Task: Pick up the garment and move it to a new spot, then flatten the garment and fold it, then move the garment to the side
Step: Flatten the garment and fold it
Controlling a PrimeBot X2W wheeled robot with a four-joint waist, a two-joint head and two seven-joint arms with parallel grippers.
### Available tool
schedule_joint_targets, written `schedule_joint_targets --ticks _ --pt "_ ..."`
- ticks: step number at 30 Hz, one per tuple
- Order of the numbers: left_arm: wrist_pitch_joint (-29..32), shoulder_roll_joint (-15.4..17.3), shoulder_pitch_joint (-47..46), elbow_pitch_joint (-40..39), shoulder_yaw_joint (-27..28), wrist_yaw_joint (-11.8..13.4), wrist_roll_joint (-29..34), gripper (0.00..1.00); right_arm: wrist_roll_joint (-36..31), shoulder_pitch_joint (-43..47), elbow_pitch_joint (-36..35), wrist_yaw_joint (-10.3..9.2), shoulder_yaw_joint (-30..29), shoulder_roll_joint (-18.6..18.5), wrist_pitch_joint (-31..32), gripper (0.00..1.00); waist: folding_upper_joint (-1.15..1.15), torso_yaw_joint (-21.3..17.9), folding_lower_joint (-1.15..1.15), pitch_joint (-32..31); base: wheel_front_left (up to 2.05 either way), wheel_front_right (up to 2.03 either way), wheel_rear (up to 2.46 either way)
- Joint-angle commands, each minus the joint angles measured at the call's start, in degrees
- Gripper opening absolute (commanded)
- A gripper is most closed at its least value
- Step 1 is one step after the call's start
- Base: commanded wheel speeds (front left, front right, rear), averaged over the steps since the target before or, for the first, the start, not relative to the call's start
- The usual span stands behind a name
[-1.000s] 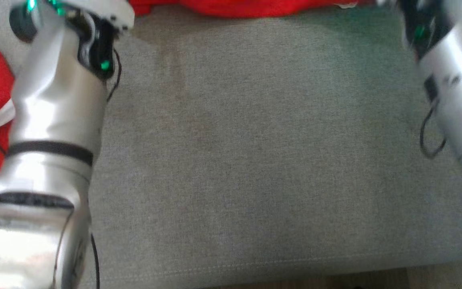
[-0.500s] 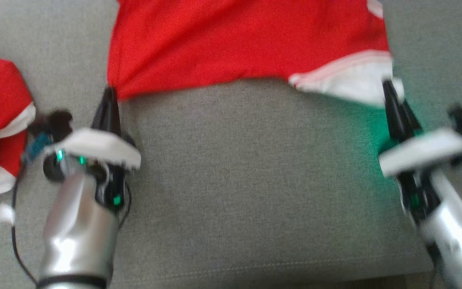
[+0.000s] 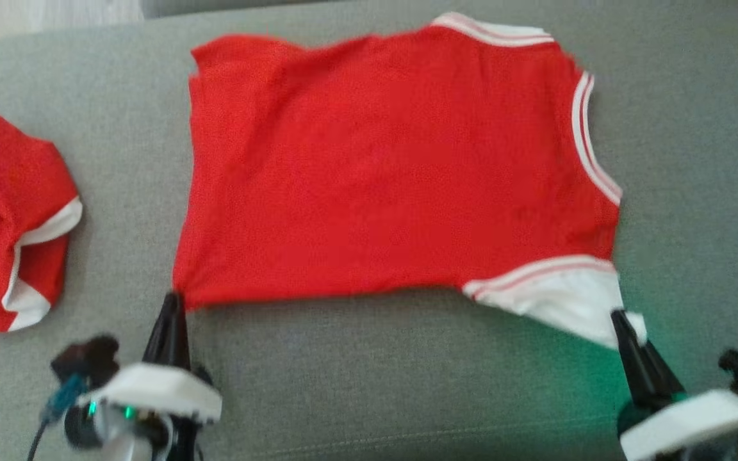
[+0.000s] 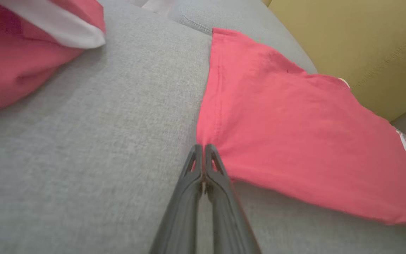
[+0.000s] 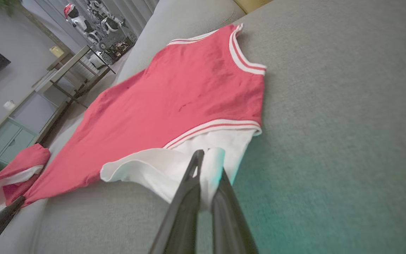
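On the grey couch [image 3: 369, 384], squeezing the spread-out red shirt [image 3: 394, 173] by two near corners with left jaws and right jaws, holding it flat for folding.

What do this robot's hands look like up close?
Both the left gripper and right gripper have long, tapering black jaws rising from a white collar with green lights; a blue plug and dark cable sit beside the left one.

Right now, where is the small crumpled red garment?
The small crumpled red garment lies at the head view's far left on the grey cushion, apart from the spread red jersey, beyond and left of the left gripper pinching that jersey's corner.
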Motion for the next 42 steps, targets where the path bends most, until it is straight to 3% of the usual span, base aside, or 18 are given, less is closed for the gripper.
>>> schedule_joint_targets --ticks 1,9,21,29,36,42 --pt "0.4 1.3 1.0 -3.4 2.4 0.8 0.1 0.00 -1.0 1.0 -3.0 -0.04 -0.5 -0.2 1.1 0.00 0.00 0.0 0.00 -1.1 0.00 0.00 0.00" --pt "6.8 1.3 13.4 -16.5 1.8 5.7 -0.2 0.00 -5.6 10.5 -11.4 -0.04 -6.6 6.0 12.1 0.00 0.00 0.1 0.00 -4.6 0.00 0.00 0.00" --pt "15.0 2.7 20.9 -26.7 2.1 9.5 -0.7 0.00 -7.6 14.7 -15.3 -0.04 -9.1 9.1 19.5 0.00 0.00 -0.4 0.00 -7.4 0.00 0.00 0.00" --pt "18.9 3.3 18.9 -27.7 1.4 8.3 -3.3 0.00 -8.8 8.9 -13.5 -0.04 -9.2 8.1 19.7 0.00 0.00 -0.6 0.00 -7.0 0.00 0.00 0.00" --pt "24.0 4.8 12.4 -25.8 1.2 6.4 -6.3 0.00 -9.9 -1.1 -8.4 -0.04 -8.0 4.2 18.5 0.00 0.00 -0.3 0.00 -6.0 0.00 0.00 0.00" --pt "27.1 6.0 6.5 -23.0 1.1 5.1 -8.3 0.00 -9.9 -11.5 -2.0 -0.04 -3.4 -0.2 16.8 0.00 0.00 -0.3 0.00 -4.4 0.00 0.00 0.00"
